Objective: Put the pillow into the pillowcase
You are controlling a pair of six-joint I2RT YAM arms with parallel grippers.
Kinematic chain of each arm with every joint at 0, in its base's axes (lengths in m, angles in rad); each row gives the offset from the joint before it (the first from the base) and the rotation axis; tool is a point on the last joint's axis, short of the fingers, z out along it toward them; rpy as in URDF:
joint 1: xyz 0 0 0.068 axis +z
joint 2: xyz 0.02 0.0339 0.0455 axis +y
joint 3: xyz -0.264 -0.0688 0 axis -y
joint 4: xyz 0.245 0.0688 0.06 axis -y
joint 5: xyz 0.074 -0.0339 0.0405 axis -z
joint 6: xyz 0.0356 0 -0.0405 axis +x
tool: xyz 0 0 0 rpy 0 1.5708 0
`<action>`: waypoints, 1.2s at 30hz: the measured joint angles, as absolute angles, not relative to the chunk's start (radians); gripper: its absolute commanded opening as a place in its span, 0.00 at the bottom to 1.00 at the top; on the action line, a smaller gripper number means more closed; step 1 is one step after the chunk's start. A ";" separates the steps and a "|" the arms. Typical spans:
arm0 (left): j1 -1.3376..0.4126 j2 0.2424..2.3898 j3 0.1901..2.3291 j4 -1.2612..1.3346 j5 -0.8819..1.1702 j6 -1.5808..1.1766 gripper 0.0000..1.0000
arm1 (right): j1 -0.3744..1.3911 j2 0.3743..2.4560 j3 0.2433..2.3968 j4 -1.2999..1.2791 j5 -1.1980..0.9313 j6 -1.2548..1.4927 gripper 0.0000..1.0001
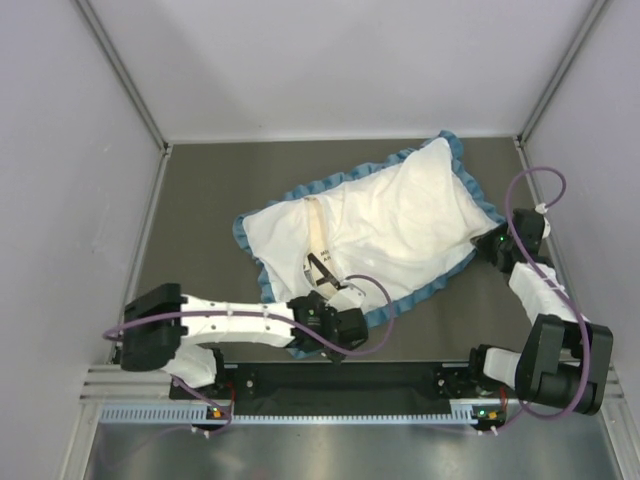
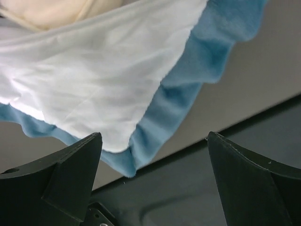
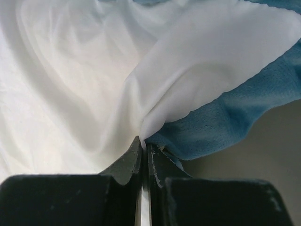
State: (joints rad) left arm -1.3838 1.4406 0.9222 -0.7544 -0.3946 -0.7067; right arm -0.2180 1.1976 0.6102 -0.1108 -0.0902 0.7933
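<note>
The pillowcase lies spread across the middle of the table, white side out with a blue ruffled edge. It bulges, and a cream strip of the pillow shows at its left part. My left gripper hovers at the case's near edge, open, with nothing between its fingers. In the left wrist view the gripper sits just below the blue ruffle, with the pillow at the top left. My right gripper is at the case's right edge. In the right wrist view the gripper is shut on a fold of the pillowcase.
Pale enclosure walls stand left, right and behind the dark table mat. A metal rail with the arm bases runs along the near edge. A purple cable loops above the right arm.
</note>
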 measured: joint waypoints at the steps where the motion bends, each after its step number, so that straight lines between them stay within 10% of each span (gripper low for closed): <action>1: -1.383 1.483 0.935 -0.755 -0.412 -0.700 0.98 | -0.218 1.198 0.610 -0.120 -0.094 0.792 0.00; 7: -1.331 1.643 0.965 -0.718 -0.441 -0.669 0.95 | -0.218 1.183 0.610 -0.131 -0.111 0.785 0.00; 9: -1.296 1.662 0.979 -0.695 -0.436 -0.662 0.68 | -0.218 1.172 0.610 -0.136 -0.116 0.785 0.00; 12: -1.259 1.690 0.987 -0.657 -0.429 -0.659 0.00 | -0.218 1.150 0.610 -0.150 -0.121 0.782 0.00; 22: -1.304 1.567 1.038 -0.846 -0.485 -0.694 0.00 | -0.225 0.910 0.756 -0.429 -0.130 0.698 0.00; 36: -1.634 1.387 2.039 -1.303 -0.931 -0.791 0.00 | -0.225 0.684 1.383 -0.830 -0.141 0.555 0.00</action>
State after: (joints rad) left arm -1.6341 1.3869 2.0388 -1.3025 -0.9314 -0.7906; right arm -0.2253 0.6842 1.3830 -0.8303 -0.1413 0.5549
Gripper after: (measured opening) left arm 0.031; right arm 0.016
